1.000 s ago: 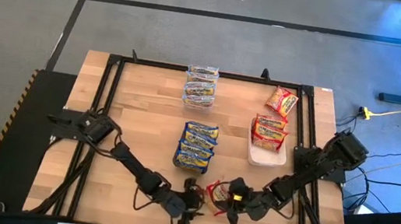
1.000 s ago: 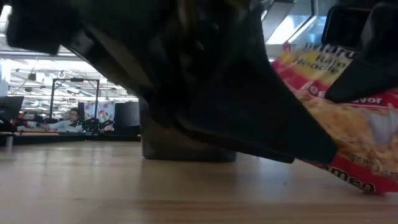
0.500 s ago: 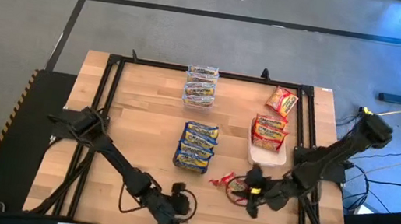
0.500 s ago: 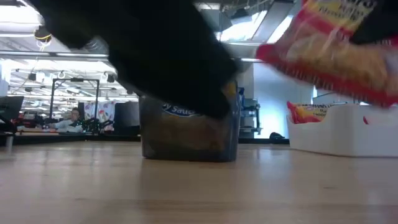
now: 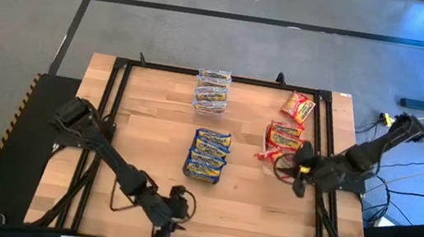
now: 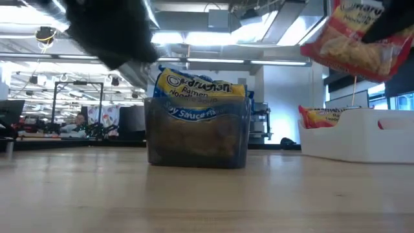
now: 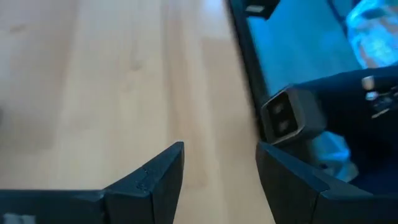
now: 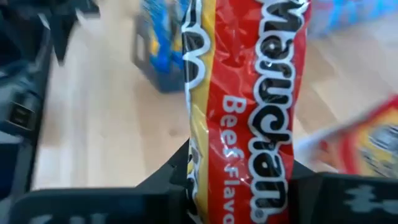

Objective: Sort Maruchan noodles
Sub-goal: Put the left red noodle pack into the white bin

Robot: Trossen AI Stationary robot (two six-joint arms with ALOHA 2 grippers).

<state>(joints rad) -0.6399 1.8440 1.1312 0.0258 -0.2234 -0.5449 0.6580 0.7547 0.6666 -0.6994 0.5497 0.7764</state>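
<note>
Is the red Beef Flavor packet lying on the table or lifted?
Lifted: the right gripper holds the red packet in the air above the white tray.

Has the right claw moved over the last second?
Yes. The right claw, holding a red packet, travelled from the table's near edge to the white tray.

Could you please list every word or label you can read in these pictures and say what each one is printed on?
"Maruchan" and "Beef Flavo", cut off: on the red packet held in the right gripper.
"Ramen" and "Sauce", brand name partly legible: on the blue-banded packet in the clear tub, low view.
Packets in the white tray and in the high view: too small to read.
</note>
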